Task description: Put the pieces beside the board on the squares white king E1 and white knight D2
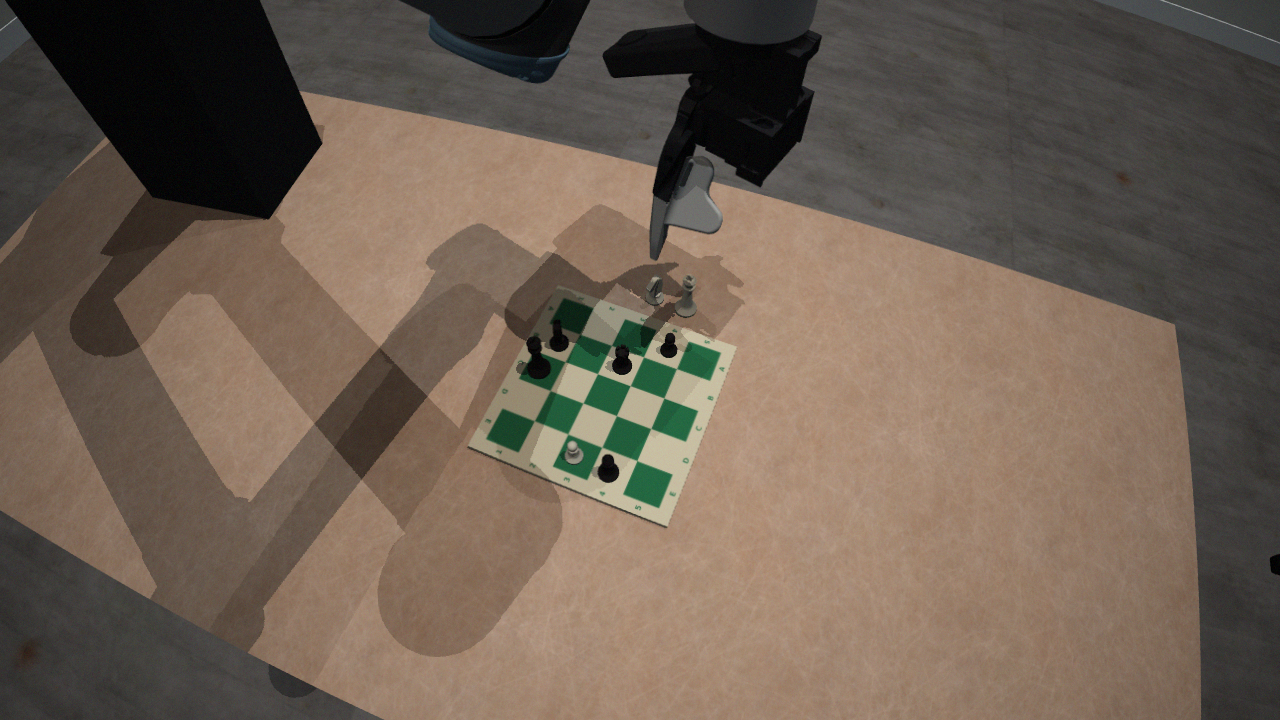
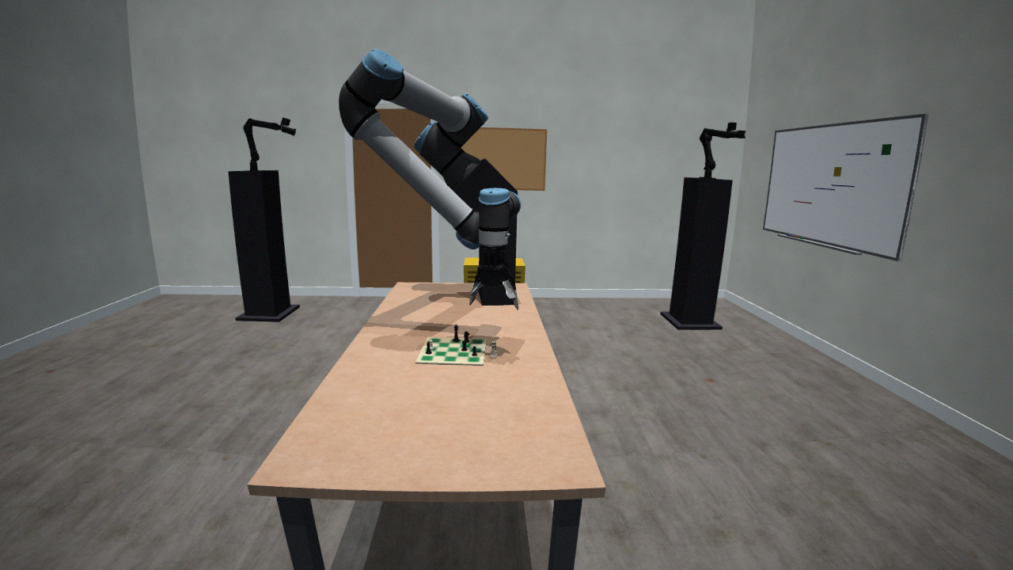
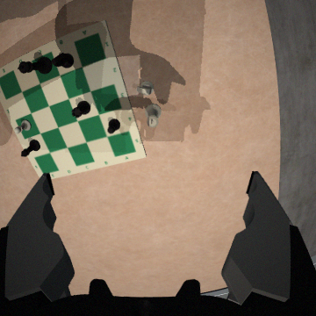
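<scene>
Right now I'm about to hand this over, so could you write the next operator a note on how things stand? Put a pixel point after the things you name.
Tool (image 1: 684,241) (image 2: 495,305) (image 3: 150,175): open, holding nothing, raised above the table.
Where things are: the white king (image 1: 687,302) (image 2: 493,348) (image 3: 153,115) and the white knight (image 1: 655,291) (image 3: 146,88) stand upright beside the board (image 1: 584,420) (image 2: 451,360) (image 3: 69,133), near its A edge.
Done: neither placement.
Left: king to E1, knight to D2; both squares are vacant. Leave the six pieces on the board where they are.
</scene>
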Robot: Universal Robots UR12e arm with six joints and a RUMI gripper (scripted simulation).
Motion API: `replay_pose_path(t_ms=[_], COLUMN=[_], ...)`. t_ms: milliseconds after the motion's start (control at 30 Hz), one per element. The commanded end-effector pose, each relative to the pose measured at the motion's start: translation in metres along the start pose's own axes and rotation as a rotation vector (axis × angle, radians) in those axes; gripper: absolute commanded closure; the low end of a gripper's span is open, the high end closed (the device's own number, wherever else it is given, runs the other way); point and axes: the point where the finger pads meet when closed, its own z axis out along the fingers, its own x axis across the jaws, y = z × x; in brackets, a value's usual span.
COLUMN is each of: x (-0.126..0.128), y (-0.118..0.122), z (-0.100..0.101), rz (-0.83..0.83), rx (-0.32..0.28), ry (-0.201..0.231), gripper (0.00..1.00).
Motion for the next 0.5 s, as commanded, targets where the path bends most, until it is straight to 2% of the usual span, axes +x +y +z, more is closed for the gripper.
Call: replay_pose_path(t_ms=[0, 467], x=[0.0008, 0.0023], y=[-0.0005, -0.0023], z=[-0.0005, 0.0013], rz=[0.007, 0.091], rx=[-0.001, 0.001], ry=[0.001, 0.001], gripper=[0.00, 0.00])
